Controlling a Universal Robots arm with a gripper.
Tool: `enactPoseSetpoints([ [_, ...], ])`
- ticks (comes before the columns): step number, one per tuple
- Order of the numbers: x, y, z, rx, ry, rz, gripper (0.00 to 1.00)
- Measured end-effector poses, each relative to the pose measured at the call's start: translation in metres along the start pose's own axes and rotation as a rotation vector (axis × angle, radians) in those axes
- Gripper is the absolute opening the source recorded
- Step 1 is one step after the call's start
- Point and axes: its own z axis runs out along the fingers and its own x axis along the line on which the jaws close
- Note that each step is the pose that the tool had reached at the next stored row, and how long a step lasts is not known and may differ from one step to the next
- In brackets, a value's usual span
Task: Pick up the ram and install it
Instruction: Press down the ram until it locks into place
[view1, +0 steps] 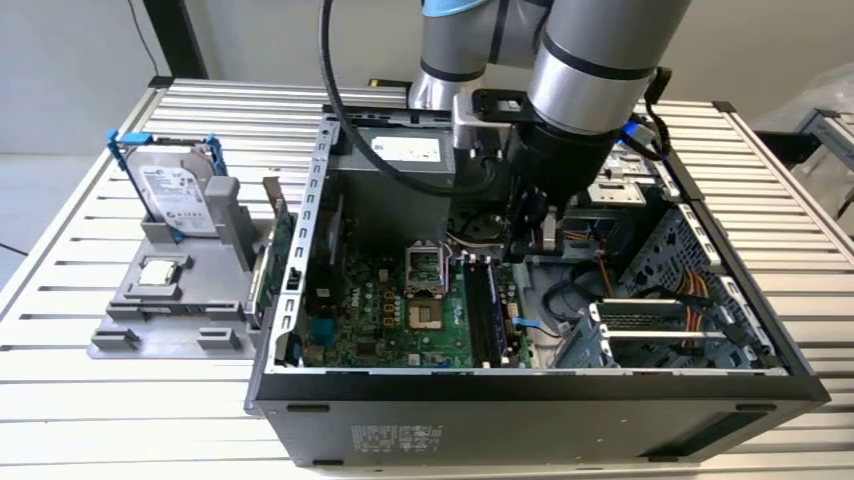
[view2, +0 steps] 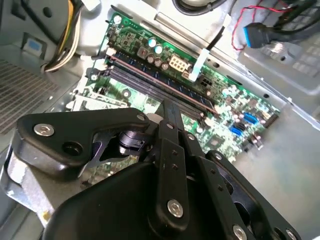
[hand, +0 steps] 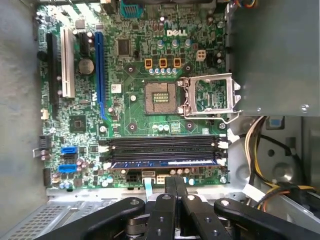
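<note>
We see the open dark metal computer case (view1: 534, 385) lying on the ribbed table, with the green motherboard (hand: 125, 125) directly below the claw (hand: 176, 186). The black claw's slim fingers (view2: 170, 117) are pressed together with nothing between them, hanging just above the board's edge by the memory slots. The ram (hand: 167, 163), a long narrow dark stick with a blue label, sits in the slot nearest the claw.

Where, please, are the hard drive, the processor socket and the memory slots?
hard drive (view1: 178, 195): exterior view, middle of its silver face.
processor socket (hand: 164, 97): first wrist view, centre of its contact field.
memory slots (hand: 162, 145): first wrist view, middle of a black slot.
</note>
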Motion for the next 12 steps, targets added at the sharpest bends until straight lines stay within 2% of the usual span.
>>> enactPoseSetpoints([
  [5,-0.0001,0.0005,-0.0151,0.0,-0.0001,0.0,0.0],
  [12,-0.0001,0.0006,-0.0164,-0.0002,-0.0001,0.0,0.0],
])
